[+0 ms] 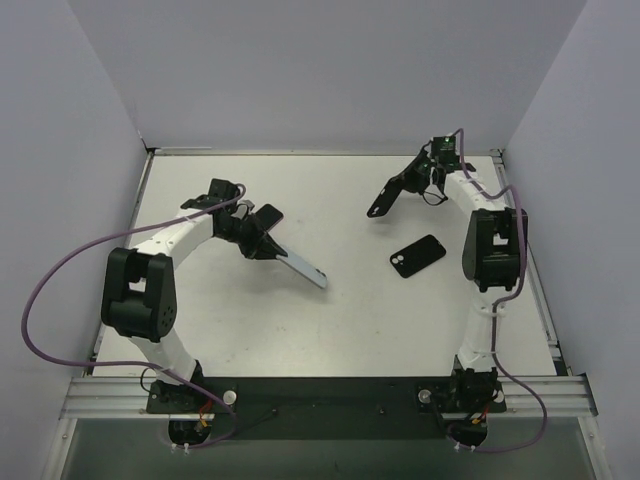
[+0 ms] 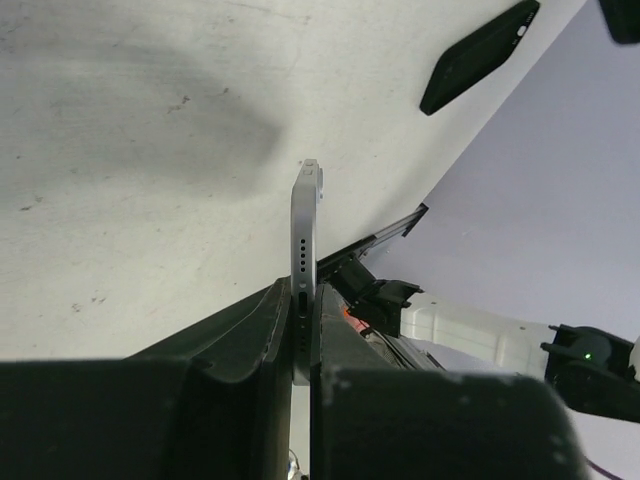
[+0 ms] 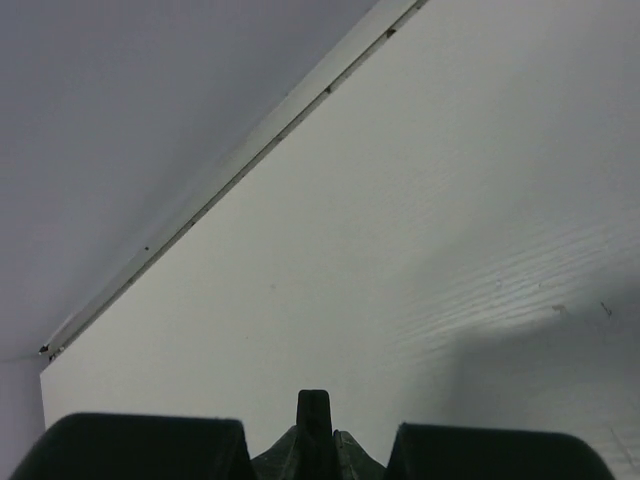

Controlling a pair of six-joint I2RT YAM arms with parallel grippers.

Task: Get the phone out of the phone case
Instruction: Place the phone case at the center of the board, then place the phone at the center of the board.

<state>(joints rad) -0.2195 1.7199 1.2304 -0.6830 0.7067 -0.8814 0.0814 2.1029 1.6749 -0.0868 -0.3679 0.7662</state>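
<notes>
Left fingers (image 2: 240, 345) clamped on the bare phone (image 1: 303, 268); right fingers (image 1: 383, 203) closed on a black phone case.
Gripped by one end, the phone slants toward the worktop (image 1: 330, 330), well apart from the phone case (image 1: 417, 255), which appears empty. Advisable: lower the free end until supported, then release, clear of the case.

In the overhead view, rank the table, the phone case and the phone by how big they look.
1. table
2. phone case
3. phone: it shows only as a thin strip, tilted nearly edge-on, with one end hidden in the left gripper, so it may only look smaller than the case.
</notes>
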